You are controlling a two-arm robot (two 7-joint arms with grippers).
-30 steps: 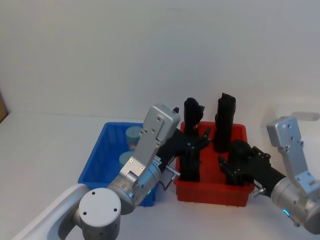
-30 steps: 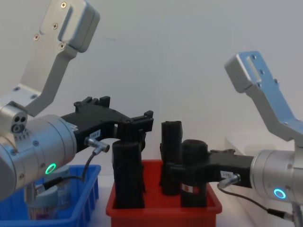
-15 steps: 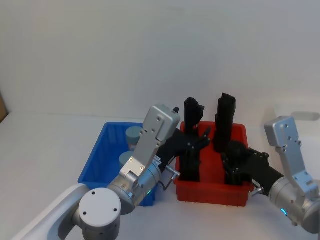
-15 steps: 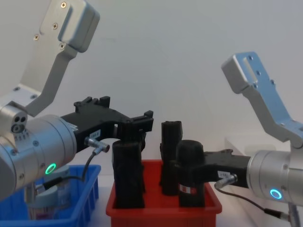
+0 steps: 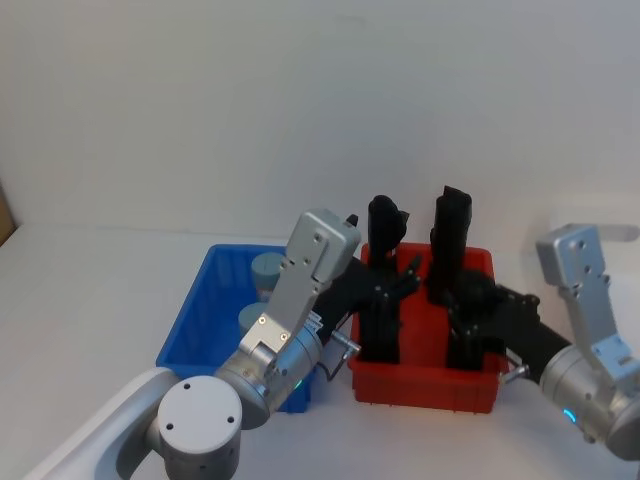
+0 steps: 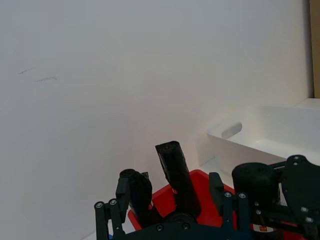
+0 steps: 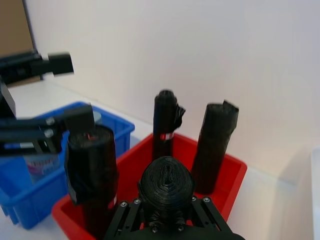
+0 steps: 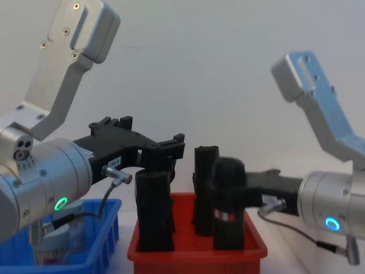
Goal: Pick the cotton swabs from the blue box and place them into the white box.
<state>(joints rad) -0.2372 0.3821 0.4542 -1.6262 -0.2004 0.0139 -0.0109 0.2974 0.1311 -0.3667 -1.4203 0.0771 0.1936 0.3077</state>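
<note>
Over red tray (image 8: 194,257), right gripper (image 8: 234,191) gripped and lifted roll (image 8: 227,228) slightly.

A plain white table (image 5: 80,290) carries a low bright blue plastic bin (image 5: 190,318) and, just beside it on the right, a red plastic tray (image 5: 425,385). Farther right, a smooth white plastic tub (image 6: 265,135) seems to stand on the same surface.
</note>
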